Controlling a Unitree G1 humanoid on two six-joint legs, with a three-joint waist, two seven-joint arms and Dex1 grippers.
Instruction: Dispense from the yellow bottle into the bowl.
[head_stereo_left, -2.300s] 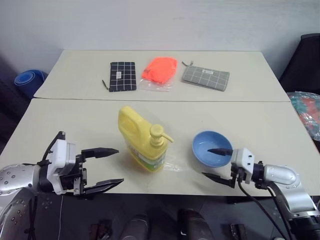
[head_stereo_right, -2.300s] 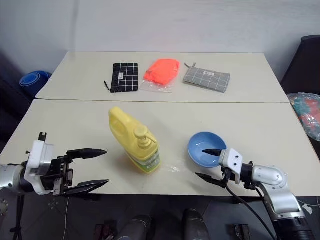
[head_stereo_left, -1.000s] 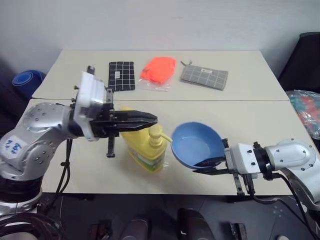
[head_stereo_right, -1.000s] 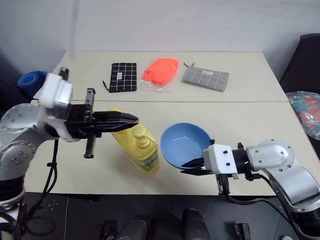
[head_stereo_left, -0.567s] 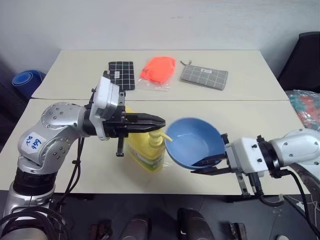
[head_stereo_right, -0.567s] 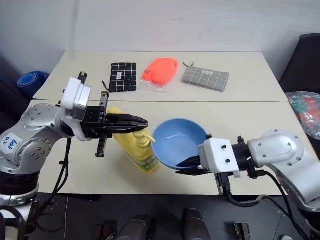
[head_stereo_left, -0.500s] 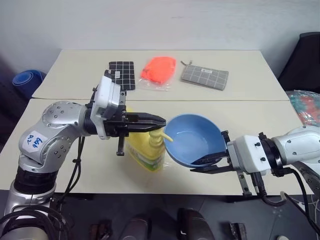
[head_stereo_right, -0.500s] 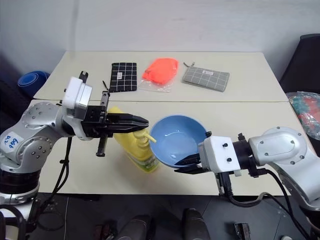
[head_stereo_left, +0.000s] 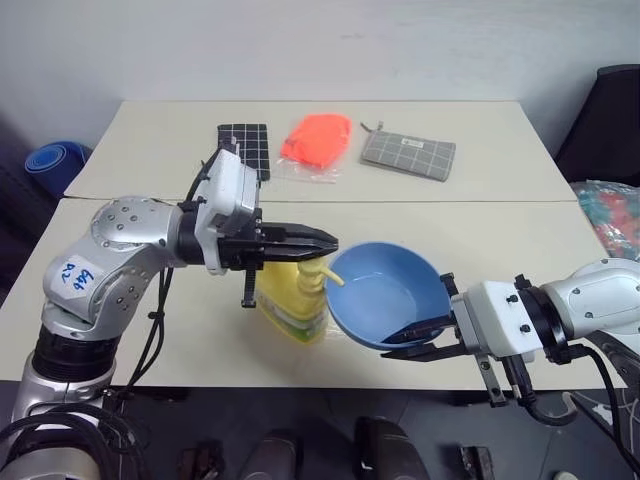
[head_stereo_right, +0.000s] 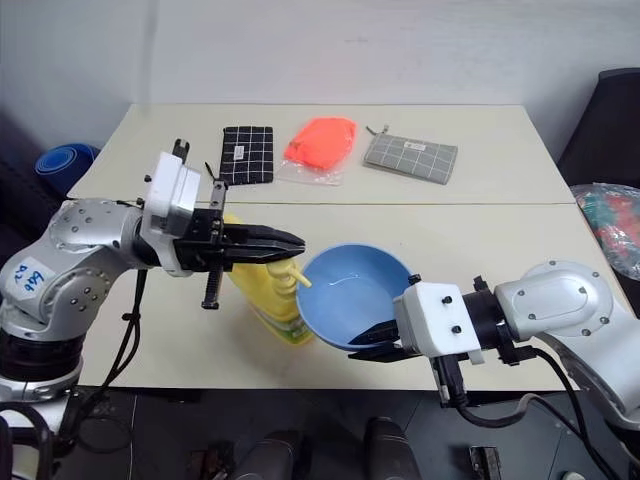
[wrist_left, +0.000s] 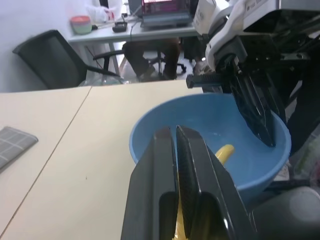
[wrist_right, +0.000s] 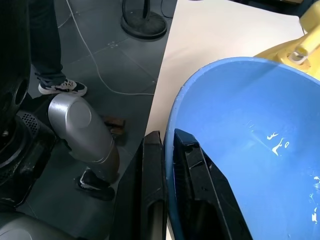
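Note:
The yellow bottle (head_stereo_left: 287, 300) stands on the near table, its pump spout (head_stereo_left: 333, 278) pointing right. My left gripper (head_stereo_left: 326, 240) is shut and empty, its fingers (wrist_left: 165, 150) level just over the pump head; I cannot tell whether they touch it. My right gripper (wrist_right: 167, 139) is shut on the near rim of the light-blue bowl (head_stereo_left: 392, 300). The bowl is off the table and tilted toward the bottle. Its left rim sits under the spout, and the spout tip (wrist_left: 223, 151) shows inside the bowl (wrist_left: 250, 150).
On the far table lie a black grid pouch (head_stereo_left: 245, 150), an orange bag (head_stereo_left: 318, 137) and a grey pouch (head_stereo_left: 408, 154). A seam (head_stereo_left: 450, 202) divides the two tables. A blue roll (head_stereo_left: 50, 158) lies off the left edge, a colourful bag (head_stereo_left: 610, 212) off the right.
Both grippers stood open at first, with the bowl on the table. The right gripper has since shut on the bowl, lifted it and brought it under the spout. The left gripper has since shut and moved over the pump.

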